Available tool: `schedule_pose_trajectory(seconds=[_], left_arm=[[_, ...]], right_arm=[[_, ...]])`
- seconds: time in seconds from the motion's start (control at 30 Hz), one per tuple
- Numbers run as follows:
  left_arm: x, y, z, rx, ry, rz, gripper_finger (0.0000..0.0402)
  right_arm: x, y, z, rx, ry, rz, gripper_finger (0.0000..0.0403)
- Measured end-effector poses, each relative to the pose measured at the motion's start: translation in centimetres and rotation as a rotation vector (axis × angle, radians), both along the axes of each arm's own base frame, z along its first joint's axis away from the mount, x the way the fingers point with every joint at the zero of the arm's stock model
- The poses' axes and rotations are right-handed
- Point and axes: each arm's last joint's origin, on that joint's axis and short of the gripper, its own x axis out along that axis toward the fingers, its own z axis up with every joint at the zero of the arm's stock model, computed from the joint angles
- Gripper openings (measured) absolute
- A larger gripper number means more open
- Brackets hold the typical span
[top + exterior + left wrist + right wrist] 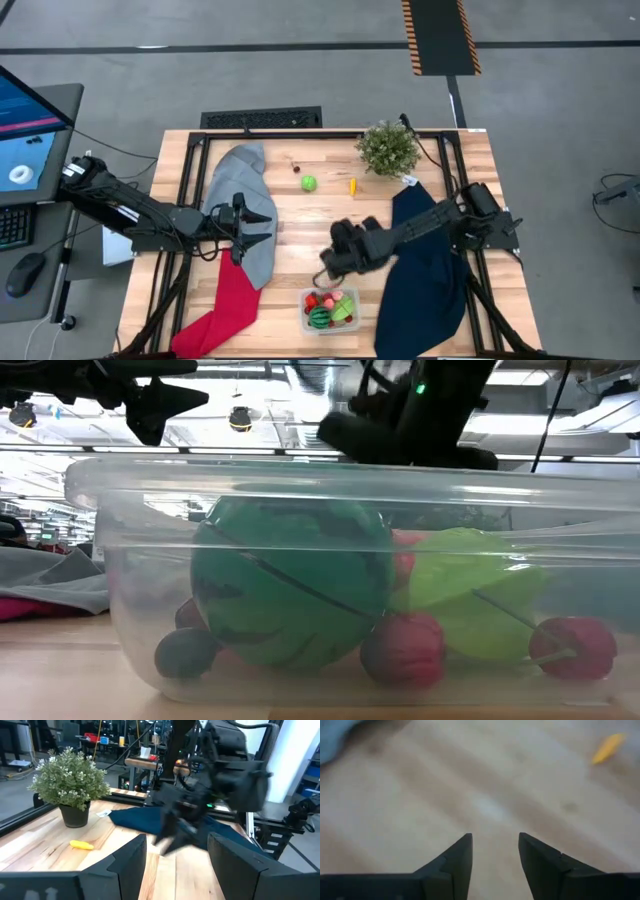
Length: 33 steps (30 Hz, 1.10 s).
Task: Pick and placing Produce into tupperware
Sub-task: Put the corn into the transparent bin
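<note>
Currently the task is partly done. The tub [329, 309] sits at the table's near edge, between the red cloth [225, 303] and the navy cloth [424, 270], and already holds several pieces: the melon [290, 585], a light green piece [480, 605] and red ones [403, 648]. Left on the bare wood, well apart from the tub, are a green fruit [308, 183], a yellow piece [352, 185] and a small dark item [296, 167], all near the plant [387, 148].

The right gripper [330, 262] hovers just beyond the tub; its wrist view shows the fingers [451, 865] apart with nothing between them, above bare wood. The left gripper [243, 236] waits over the grey cloth [246, 205], jaws apart and empty.

Only the high view gives the whole layout and the count of loose pieces. Only the low view shows the tub's contents in detail, through its clear wall. The left wrist view shows the plant, the yellow piece and the right arm side-on; the tub is absent from it.
</note>
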Motion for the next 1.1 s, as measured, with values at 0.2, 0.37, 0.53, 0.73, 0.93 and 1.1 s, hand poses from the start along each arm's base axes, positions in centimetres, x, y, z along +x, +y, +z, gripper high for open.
schedule_pose_trajectory(seconds=[0.2, 0.37, 0.53, 0.73, 0.93, 1.1], left_arm=[[0.0, 0.0, 0.1, -0.005, -0.012, 0.000, 0.0201], [0.0, 0.0, 0.3, -0.013, -0.031, 0.001, 0.0201], [0.0, 0.0, 0.5, -0.020, -0.049, 0.001, 0.0201], [0.0, 0.0, 0.5, -0.022, -0.051, 0.000, 0.0201], [0.0, 0.0, 0.5, -0.028, -0.052, -0.007, 0.0201], [0.0, 0.0, 0.5, -0.034, -0.052, -0.009, 0.0201]], right_arm=[[0.7, -4.1, 0.0, -0.045, 0.007, -0.146, 0.0151], [1.3, -7.2, -0.1, 0.045, 0.017, -0.245, 0.0144], [1.4, -9.8, -0.1, 0.056, 0.023, -0.323, 0.0153], [1.4, -12.1, -0.2, 0.069, 0.035, -0.371, 0.0173], [1.2, -13.7, -0.3, 0.079, 0.058, -0.404, 0.0183], [1.1, -15.1, -0.3, 0.082, 0.059, -0.438, 0.0184]])
